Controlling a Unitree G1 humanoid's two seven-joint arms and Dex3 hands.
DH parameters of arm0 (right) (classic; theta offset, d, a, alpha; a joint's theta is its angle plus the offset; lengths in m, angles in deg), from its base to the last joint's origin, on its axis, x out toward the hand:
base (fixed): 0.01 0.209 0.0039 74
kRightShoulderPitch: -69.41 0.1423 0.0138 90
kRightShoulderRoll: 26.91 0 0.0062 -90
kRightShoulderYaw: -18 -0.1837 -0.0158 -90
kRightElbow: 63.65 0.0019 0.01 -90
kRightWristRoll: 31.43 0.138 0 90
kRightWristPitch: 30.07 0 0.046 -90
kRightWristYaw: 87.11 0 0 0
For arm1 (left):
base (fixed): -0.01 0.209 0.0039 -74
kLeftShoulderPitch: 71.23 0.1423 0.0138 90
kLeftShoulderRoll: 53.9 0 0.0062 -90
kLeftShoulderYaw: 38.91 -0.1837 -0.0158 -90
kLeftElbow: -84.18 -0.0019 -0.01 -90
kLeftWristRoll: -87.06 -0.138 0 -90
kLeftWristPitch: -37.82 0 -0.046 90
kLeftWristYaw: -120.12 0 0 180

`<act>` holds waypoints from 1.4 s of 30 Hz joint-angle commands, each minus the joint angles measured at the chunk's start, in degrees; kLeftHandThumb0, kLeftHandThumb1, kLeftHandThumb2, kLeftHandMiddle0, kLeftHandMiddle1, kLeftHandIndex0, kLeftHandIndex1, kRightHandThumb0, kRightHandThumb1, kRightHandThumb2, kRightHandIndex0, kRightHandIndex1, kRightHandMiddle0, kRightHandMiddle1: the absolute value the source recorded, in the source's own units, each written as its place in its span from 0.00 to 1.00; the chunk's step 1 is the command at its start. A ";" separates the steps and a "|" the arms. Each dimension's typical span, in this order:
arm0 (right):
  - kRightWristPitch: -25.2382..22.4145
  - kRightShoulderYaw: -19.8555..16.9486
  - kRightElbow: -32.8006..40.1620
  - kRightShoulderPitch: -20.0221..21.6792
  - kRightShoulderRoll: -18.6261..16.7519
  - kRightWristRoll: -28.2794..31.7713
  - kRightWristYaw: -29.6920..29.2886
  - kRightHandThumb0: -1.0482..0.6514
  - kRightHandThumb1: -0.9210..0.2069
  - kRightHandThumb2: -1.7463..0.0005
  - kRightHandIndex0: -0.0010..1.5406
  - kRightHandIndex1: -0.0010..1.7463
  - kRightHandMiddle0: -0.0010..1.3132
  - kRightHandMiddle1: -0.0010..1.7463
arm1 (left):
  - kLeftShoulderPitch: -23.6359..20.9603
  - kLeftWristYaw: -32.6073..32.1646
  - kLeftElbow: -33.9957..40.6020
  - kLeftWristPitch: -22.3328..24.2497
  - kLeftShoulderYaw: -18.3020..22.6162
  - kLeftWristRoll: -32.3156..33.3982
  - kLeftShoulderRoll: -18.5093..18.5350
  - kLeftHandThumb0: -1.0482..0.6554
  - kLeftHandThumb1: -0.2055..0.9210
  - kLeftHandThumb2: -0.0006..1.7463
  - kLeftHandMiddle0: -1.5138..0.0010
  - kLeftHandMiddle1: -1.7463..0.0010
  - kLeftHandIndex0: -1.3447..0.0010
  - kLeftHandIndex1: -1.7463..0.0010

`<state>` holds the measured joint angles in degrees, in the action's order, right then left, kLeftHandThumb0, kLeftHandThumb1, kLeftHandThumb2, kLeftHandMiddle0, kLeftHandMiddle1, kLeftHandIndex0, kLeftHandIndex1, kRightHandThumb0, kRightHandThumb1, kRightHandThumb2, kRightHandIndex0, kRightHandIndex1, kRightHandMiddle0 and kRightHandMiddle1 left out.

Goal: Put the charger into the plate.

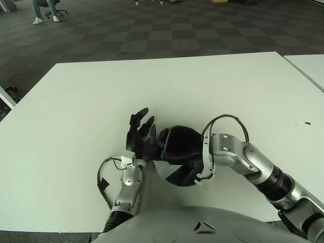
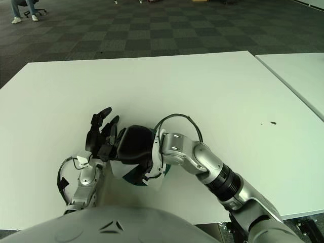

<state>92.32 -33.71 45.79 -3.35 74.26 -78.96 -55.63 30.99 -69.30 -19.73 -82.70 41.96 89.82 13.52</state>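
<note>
A teal plate (image 1: 180, 178) lies near the table's front edge, mostly covered by my right hand (image 1: 178, 144). The right hand's black back faces the camera and hangs over the plate; its fingers are hidden underneath. I cannot see the charger in either view, so it may be under this hand. My left hand (image 1: 140, 130) is just left of the plate with its fingers stretched out and pointing away from me, holding nothing and close against the right hand. A sliver of teal (image 1: 161, 143) shows between the two hands.
The white table (image 1: 167, 86) stretches far ahead and to both sides. A small dark speck (image 1: 307, 123) lies at the right. A second white table (image 1: 310, 65) stands beyond a gap at the right. A seated person (image 1: 44, 9) is far off on the carpet.
</note>
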 commanded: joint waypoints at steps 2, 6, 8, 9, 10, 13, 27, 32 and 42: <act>3.22 -0.85 -1.93 0.81 0.86 -1.95 -3.00 0.38 0.28 0.46 0.63 1.00 0.30 1.00 | 7.52 -1.15 0.77 3.16 -1.84 -0.70 -3.80 0.30 1.00 0.39 0.50 0.95 0.80 0.50; 5.06 -2.44 -3.43 2.05 1.99 -1.09 -3.38 0.38 0.26 0.47 0.60 1.00 0.29 1.00 | 8.94 -1.70 5.33 7.92 -3.15 -2.01 -2.84 0.29 1.00 0.42 0.53 0.96 0.82 0.53; 5.82 -2.77 -4.13 2.21 2.07 -0.94 -3.85 0.38 0.25 0.48 0.59 1.00 0.29 1.00 | 9.35 -2.00 6.69 9.33 -3.54 -2.42 -2.62 0.29 1.00 0.43 0.55 0.97 0.83 0.54; 6.30 -2.88 -4.57 2.24 2.08 -0.88 -4.23 0.39 0.25 0.49 0.58 1.00 0.28 1.00 | 9.58 -2.18 7.46 10.17 -3.75 -2.78 -2.50 0.29 1.00 0.43 0.55 0.97 0.83 0.54; 6.70 -3.00 -4.94 2.30 2.08 -0.79 -4.49 0.39 0.24 0.49 0.58 1.00 0.28 1.00 | 9.71 -2.34 8.05 10.86 -3.90 -3.07 -2.45 0.28 1.00 0.43 0.56 0.97 0.84 0.54; 8.02 -3.58 -5.85 2.54 2.32 -0.47 -5.35 0.39 0.22 0.51 0.55 1.00 0.27 1.00 | 10.33 -3.06 10.10 13.47 -4.37 -4.18 -2.33 0.28 1.00 0.45 0.56 0.98 0.84 0.55; 8.39 -5.57 -8.38 -0.38 1.58 -1.51 -10.42 0.39 0.18 0.54 0.53 1.00 0.25 1.00 | 10.27 -5.09 11.19 14.78 -4.87 -6.90 -1.94 0.25 1.00 0.50 0.55 0.97 0.83 0.54; 9.59 -5.79 -9.22 0.13 1.55 -2.50 -12.43 0.39 0.17 0.55 0.52 1.00 0.24 1.00 | 9.51 -5.42 9.05 10.83 -4.58 -6.85 -2.11 0.24 1.00 0.47 0.54 0.97 0.82 0.54; 10.27 -6.66 -9.04 -0.14 0.71 -5.61 -16.34 0.39 0.15 0.57 0.50 1.00 0.23 1.00 | 7.28 -1.64 8.80 12.66 -3.96 -1.56 -1.42 0.25 1.00 0.42 0.52 0.97 0.81 0.52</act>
<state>102.47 -39.00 36.71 -4.04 75.84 -83.08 -68.74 38.35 -73.66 -10.16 -76.30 38.01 85.36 14.07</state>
